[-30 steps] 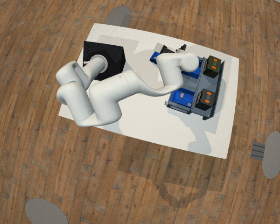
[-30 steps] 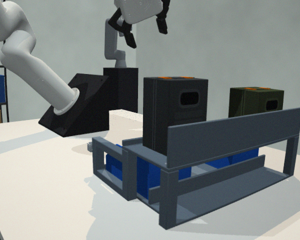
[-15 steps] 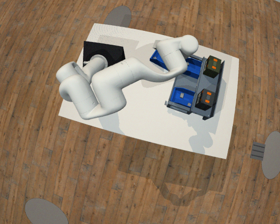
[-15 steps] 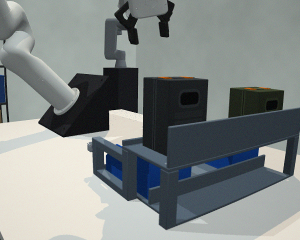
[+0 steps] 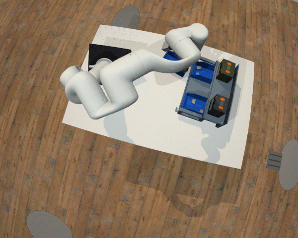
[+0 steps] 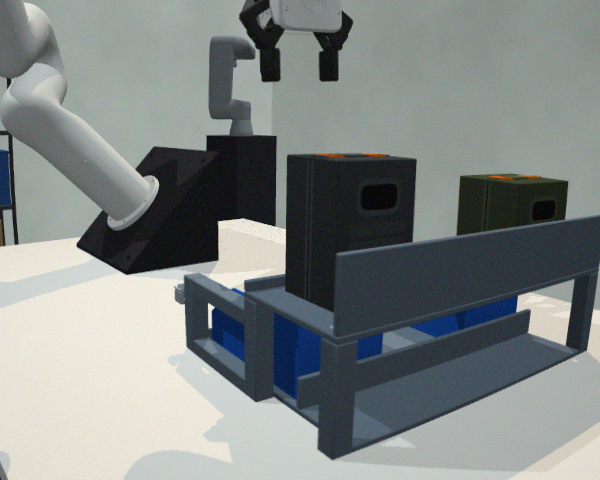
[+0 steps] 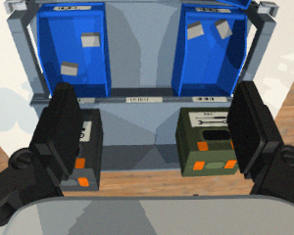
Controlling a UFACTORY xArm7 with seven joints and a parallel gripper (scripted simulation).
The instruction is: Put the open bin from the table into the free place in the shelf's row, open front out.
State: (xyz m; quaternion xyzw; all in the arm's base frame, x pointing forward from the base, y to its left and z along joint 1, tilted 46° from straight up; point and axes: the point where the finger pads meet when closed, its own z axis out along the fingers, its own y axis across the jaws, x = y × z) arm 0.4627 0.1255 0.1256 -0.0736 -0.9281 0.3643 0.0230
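The table bin [image 5: 171,55] [image 7: 239,2] is blue and mostly hidden by the arm in the top view; only its edge shows at the top of the wrist view. Its parts are not visible. On the grey shelf [image 5: 196,86] [image 7: 142,54], one blue bin [image 5: 205,73] [image 7: 211,59] stands by the green case and another [image 5: 193,104] [image 7: 71,51] by the black case. Both hold small grey parts. Between them is a free place. My gripper [image 6: 298,76] [image 7: 155,100] is open and empty, high above the shelf; the top view hides its fingers behind the arm.
A tall black case [image 5: 217,106] [image 6: 349,222] [image 7: 90,171] and a green case [image 5: 226,71] [image 6: 512,204] [image 7: 208,147] stand on the upper board behind the bins, with a gap between them. A raised grey panel [image 6: 465,279] runs along the shelf's back.
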